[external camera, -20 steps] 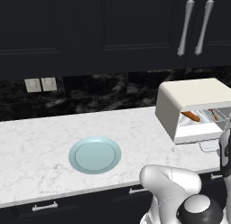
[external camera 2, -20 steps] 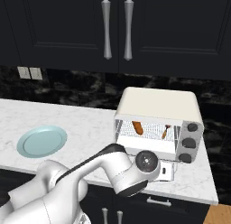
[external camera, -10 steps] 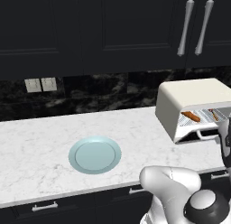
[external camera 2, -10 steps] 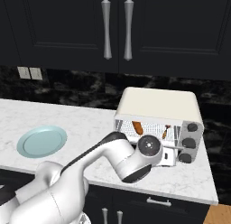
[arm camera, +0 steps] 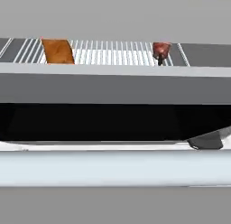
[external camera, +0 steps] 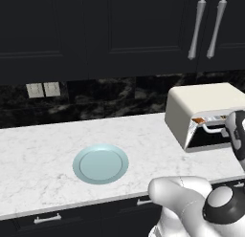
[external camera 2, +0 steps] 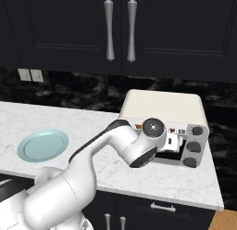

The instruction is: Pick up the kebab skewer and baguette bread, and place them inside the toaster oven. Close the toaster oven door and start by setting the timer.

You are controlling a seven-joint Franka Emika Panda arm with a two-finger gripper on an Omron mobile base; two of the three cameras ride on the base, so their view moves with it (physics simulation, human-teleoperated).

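Note:
The cream toaster oven (external camera: 201,100) (external camera 2: 162,104) stands at the right end of the counter. Its dark glass door (external camera: 210,141) (arm camera: 113,121) is tilted up, leaving a narrow gap at the top. Through that gap the hand view shows the wire rack, with the orange-brown baguette bread (arm camera: 57,51) at its left and the reddish kebab skewer (arm camera: 161,50) at its right. The silver door handle (arm camera: 113,166) runs across, close to the camera. My gripper (external camera: 229,131) (external camera 2: 175,141) is right at the door's handle. How its jaws stand is hidden.
A light blue plate (external camera: 100,164) (external camera 2: 42,144) lies bare on the white marble counter, left of the oven. Three dark knobs (external camera 2: 196,130) sit on the oven's right side. Dark cabinets with silver handles (external camera 2: 120,29) hang above.
The oven door has swung up from fully open to nearly shut, and my hand has risen with it toward the oven's front.

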